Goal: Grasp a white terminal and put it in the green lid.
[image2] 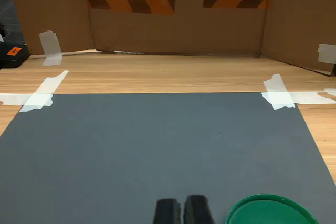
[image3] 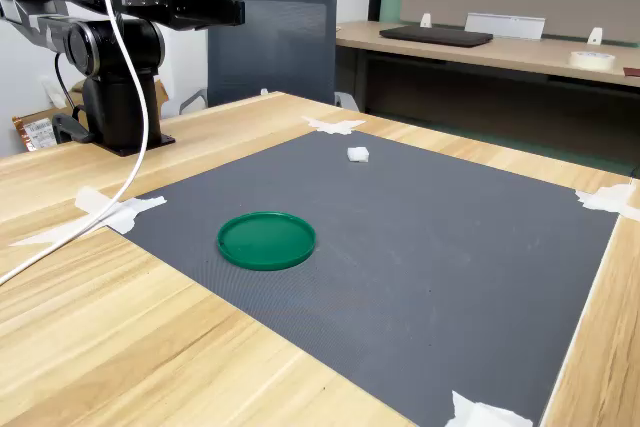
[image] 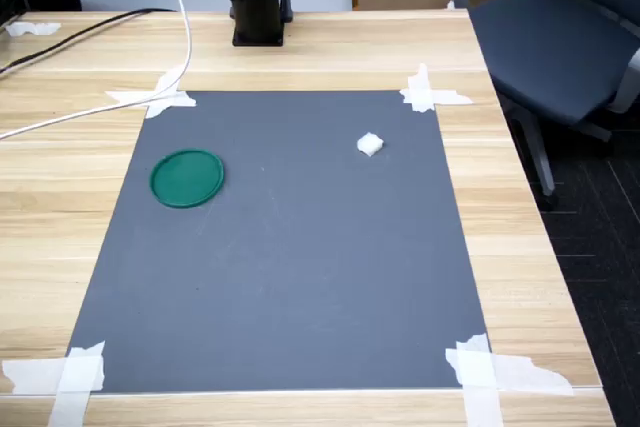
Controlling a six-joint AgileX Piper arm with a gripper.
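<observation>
The white terminal lies on the grey mat near its far right corner in the first exterior view; it is out of the wrist view. The green lid lies flat on the mat's left side in the first exterior view, and it holds nothing. My gripper hangs high above the table by the arm's base, well away from both. In the wrist view its dark fingertips stand pressed together with nothing between them, and the lid's rim shows beside them.
The grey mat is taped at its corners to a wooden table. The arm's base stands at the far edge, trailing a white cable. An office chair sits off the table's right. Cardboard walls face the wrist camera.
</observation>
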